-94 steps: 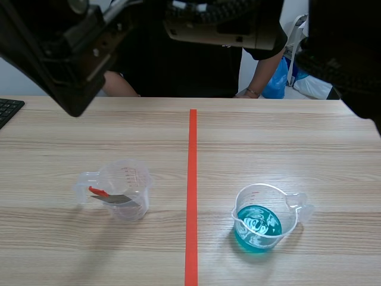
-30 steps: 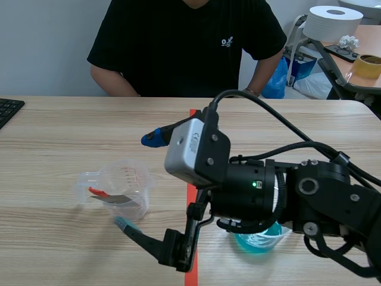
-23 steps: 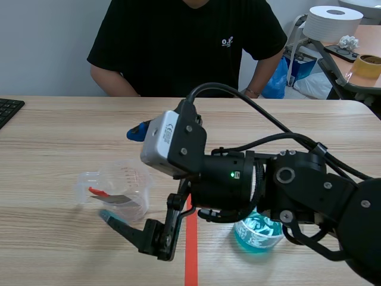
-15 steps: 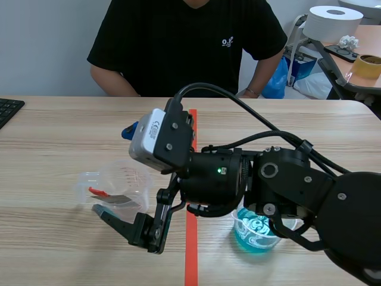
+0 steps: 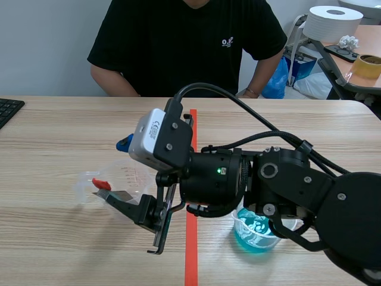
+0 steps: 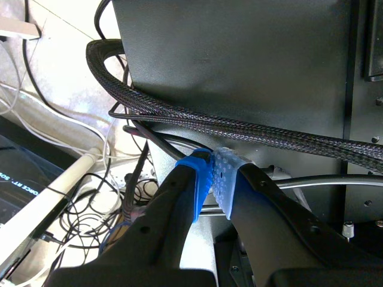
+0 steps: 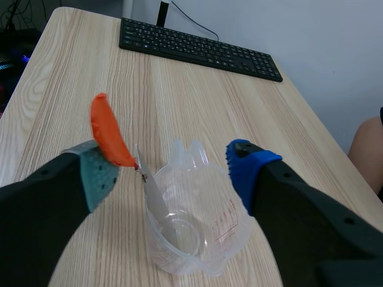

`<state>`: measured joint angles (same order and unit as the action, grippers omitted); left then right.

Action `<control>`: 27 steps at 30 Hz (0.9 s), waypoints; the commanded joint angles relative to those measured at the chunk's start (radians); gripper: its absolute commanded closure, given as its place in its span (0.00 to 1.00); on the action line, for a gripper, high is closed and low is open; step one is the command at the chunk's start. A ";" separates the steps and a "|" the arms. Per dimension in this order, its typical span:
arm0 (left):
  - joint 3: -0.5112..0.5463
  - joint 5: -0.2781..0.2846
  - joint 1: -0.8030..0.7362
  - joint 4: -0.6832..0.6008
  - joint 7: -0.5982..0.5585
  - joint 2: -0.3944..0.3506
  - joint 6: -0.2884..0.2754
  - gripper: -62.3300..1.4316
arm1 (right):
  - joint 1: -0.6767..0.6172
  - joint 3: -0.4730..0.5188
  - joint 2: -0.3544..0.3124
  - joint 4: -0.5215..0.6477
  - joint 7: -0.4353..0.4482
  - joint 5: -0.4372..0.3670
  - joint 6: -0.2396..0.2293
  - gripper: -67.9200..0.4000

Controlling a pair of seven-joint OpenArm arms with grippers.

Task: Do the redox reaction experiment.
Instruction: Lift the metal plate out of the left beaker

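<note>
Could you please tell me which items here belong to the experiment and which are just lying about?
For the job: clear measuring cup, orange-handled tool standing in it, cup of blue liquid.
Lying about: black keyboard, paper roll, tape roll.

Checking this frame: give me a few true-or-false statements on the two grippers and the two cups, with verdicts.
1. The right gripper is open, with the orange-handled tool between its fingers. True.
2. The clear cup holds blue liquid. False: it holds an orange-handled metal tool; the blue liquid is in the other cup.
3. The left gripper is shut on nothing. True.
4. The right gripper is on the right of the tape line. False: it is across the line, at the clear cup on the left.
</note>
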<state>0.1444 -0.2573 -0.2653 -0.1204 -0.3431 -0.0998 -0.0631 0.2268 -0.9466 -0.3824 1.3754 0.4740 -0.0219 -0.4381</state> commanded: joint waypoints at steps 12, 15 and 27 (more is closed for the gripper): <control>0.002 0.002 0.003 -0.011 -0.004 0.000 -0.002 0.91 | 0.026 0.000 0.015 0.016 0.027 -0.007 0.003 0.87; 0.002 0.002 0.003 -0.011 -0.004 0.000 -0.002 0.91 | 0.026 0.000 0.023 0.016 0.025 -0.007 0.003 0.94; 0.002 0.002 0.003 -0.011 -0.004 0.000 -0.002 0.91 | 0.082 0.000 0.047 0.019 -0.045 -0.081 -0.016 0.98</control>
<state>0.1444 -0.2573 -0.2653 -0.1204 -0.3435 -0.0998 -0.0635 0.2764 -0.9466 -0.3511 1.3754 0.4156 -0.0807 -0.4522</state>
